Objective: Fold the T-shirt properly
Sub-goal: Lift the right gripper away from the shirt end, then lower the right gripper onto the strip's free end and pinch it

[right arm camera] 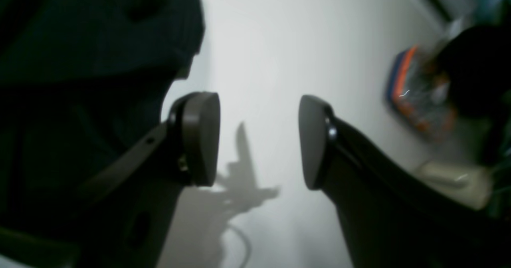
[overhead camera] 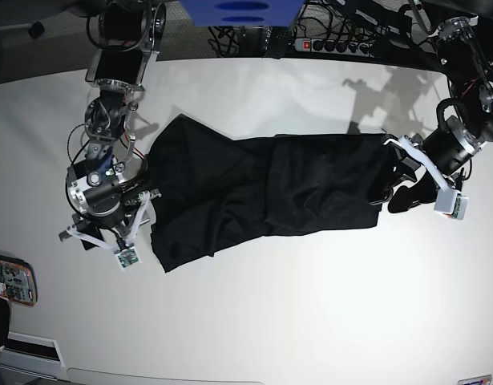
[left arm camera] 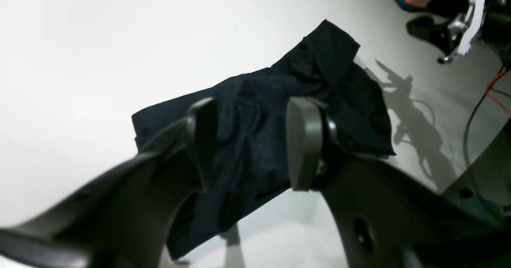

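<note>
on the left of the base view sits my right gripper (overhead camera: 138, 210), well above the table (overhead camera: 254, 321) and just beside the wide end of the t-shirt (overhead camera: 262, 188). its own wrist view shows the jaws standing well apart with only bare white table and a shadow between them, and the dark cloth lying below, off to the side of one finger (right arm camera: 199, 138). so this claw holds nothing; i judge it is parked at the hem edge so that it can take a corner when the next fold is set up.

moving right, the t-shirt lies across the middle of the table as a long black band, thicker and doubled over on its right half, looser and wrinkled on the left half where a flap hangs toward the near edge. that reads to me as a lengthwise fold already in, with a crosswise fold not yet done.

at the far right, my left gripper (overhead camera: 393, 183) is at the narrow end of the cloth. from its wrist camera the jaws are wide, the fabric lying beyond and below them, not pinched. i judge the opening suits either a release or a fresh grab; i cannot tell which.
</note>
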Controlling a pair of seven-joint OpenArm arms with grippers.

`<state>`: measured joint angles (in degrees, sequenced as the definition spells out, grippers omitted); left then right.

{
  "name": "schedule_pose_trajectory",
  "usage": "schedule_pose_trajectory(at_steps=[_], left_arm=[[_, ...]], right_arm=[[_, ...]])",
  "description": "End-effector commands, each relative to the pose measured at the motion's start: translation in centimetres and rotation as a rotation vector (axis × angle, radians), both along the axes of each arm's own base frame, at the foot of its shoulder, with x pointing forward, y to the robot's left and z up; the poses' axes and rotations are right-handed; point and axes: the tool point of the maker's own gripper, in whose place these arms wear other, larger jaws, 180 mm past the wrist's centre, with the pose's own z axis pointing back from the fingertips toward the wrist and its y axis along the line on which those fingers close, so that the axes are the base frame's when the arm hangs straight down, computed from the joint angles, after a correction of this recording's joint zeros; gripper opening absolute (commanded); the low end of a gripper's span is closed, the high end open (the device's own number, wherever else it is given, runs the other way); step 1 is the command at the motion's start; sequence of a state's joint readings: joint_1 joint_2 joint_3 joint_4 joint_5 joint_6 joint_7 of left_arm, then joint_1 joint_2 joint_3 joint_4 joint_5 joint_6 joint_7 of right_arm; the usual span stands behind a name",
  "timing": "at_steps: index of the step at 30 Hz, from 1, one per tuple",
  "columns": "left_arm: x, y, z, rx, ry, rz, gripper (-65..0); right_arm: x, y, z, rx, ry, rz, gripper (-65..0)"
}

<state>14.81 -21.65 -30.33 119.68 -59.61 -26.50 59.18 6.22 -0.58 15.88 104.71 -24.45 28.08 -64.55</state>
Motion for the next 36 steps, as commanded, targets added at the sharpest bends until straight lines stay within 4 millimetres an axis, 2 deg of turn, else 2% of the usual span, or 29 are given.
schedule_pose_trajectory(at_steps=[1,3,6,8,10,13,16,17,21,25,27,32,36], left_arm=[[0.0,0.0,0.9,-0.007,-0.034,-0.004,-36.9],[-0.1,0.0,0.8,-0.007,-0.03,-0.004,-36.9],[-0.1,0.0,0.8,-0.008,-0.03,-0.003,-36.9],[-0.1,0.0,0.8,-0.008,-0.03,-0.003,-36.9],[-0.1,0.0,0.8,-0.008,-0.03,-0.003,-36.9],[0.0,0.2,0.6,0.011,-0.028,0.005,-36.9],[0.1,0.6,0.3,0.04,-0.022,0.016,-36.9],[0.0,0.6,0.2,0.041,-0.019,0.017,-36.9],[-0.2,0.6,-0.1,0.043,-0.008,0.017,-36.9],[-0.2,0.6,0.0,0.043,-0.009,0.017,-36.9],[-0.1,0.6,0.0,0.043,-0.011,0.017,-36.9],[-0.1,0.6,0.1,0.043,-0.014,0.017,-36.9],[-0.1,0.6,0.1,0.043,-0.014,0.017,-36.9]], right_arm=[[0.8,-0.5,1.3,0.025,-0.054,-0.017,-35.0],[1.2,-0.8,1.5,0.068,-0.098,-0.026,-35.0],[2.7,-2.1,3.4,0.093,-0.259,-0.106,-35.0],[3.2,-4.2,5.1,0.041,-0.375,-0.214,-35.0],[3.4,-4.9,6.0,-0.027,-0.424,-0.255,-35.1],[3.5,-3.3,5.1,-0.012,-0.378,-0.214,-35.1],[2.9,-0.5,3.0,0.136,-0.254,-0.126,-35.1],[2.4,-0.3,2.3,0.188,-0.211,-0.121,-35.1],[0.7,-1.4,0.9,0.444,-0.124,-0.186,-35.2],[1.6,-3.7,3.5,0.586,-0.167,-0.197,-35.2],[2.6,-3.9,4.6,0.653,-0.177,-0.172,-35.2],[2.7,-3.2,2.2,0.908,-0.091,-0.172,-35.2],[2.1,-3.0,0.4,0.932,-0.048,-0.186,-35.2]])
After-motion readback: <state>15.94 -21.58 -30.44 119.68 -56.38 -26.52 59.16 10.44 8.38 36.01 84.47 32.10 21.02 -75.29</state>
